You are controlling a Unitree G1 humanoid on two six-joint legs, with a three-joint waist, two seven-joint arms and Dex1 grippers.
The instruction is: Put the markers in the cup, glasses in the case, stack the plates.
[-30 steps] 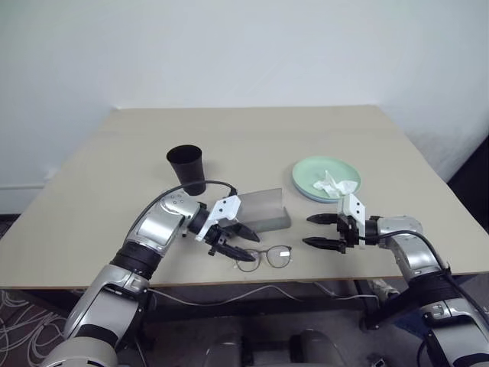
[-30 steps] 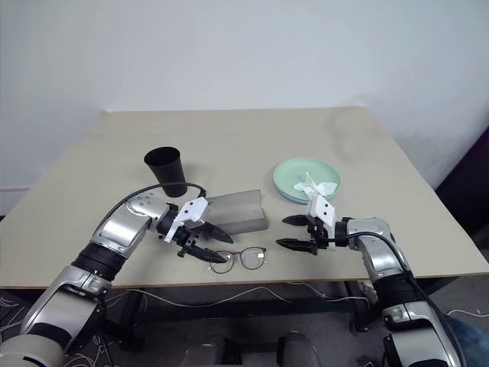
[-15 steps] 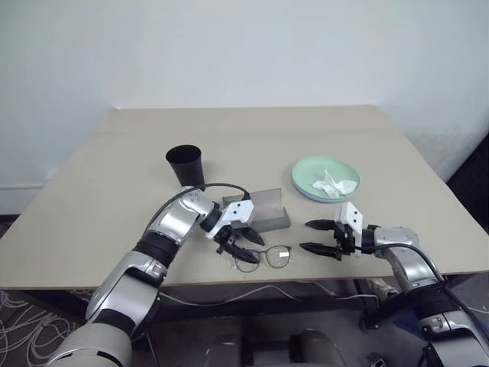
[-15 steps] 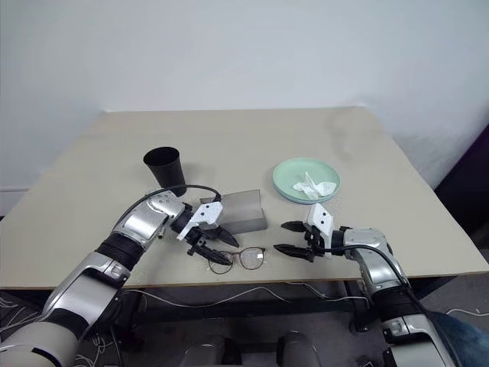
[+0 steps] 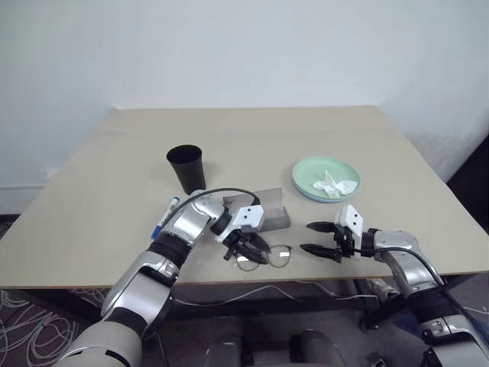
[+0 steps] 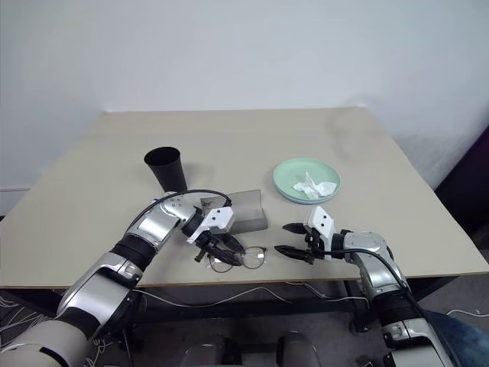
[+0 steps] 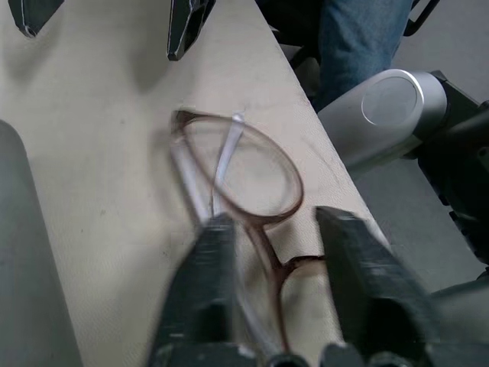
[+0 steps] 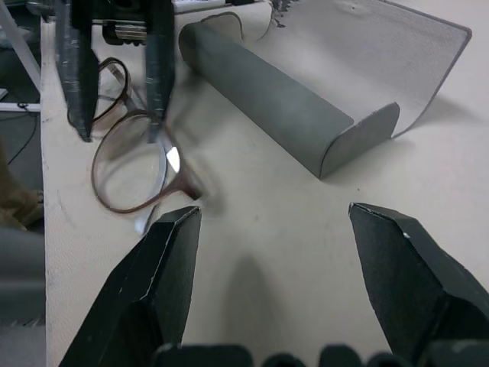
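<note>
- One table point(image 5: 252, 138): a flat, matt, beige top with straight edges, set against a plain white wall.
- One cup point(image 5: 186, 168): black, smooth, tapered and wider at the rim, standing upright toward the table's left side, well apart from the grippers.
- One marker point(image 5: 165, 217) can be seen: a slim white barrel with a blue cap, lying on the table just left of the left arm, in front of the cup. A second marker cannot be made out.
- One case point(image 8: 306, 92): grey, matt, a rounded trough with its thin curved lid standing open, lying near the table's middle just behind the glasses.
- One pair of glasses point(image 7: 244, 183): thin brownish wire frame, roundish clear lenses, temples folded, lying flat by the table's front edge.
- Plates point(image 5: 326, 179): a mint green round shallow one sits at the table's right, with a light blue rim just showing under its edge. One crumpled white tissue point(image 5: 335, 184) lies in it.
- The left gripper point(image 7: 275, 267) has its two black fingers down on either side of the glasses' bridge, narrowed around the frame; a firm pinch cannot be told.
- The right gripper point(image 8: 279, 260) has its pointed black fingers spread wide, just right of the glasses, touching nothing.
- No writing or brand can be read anywhere.
</note>
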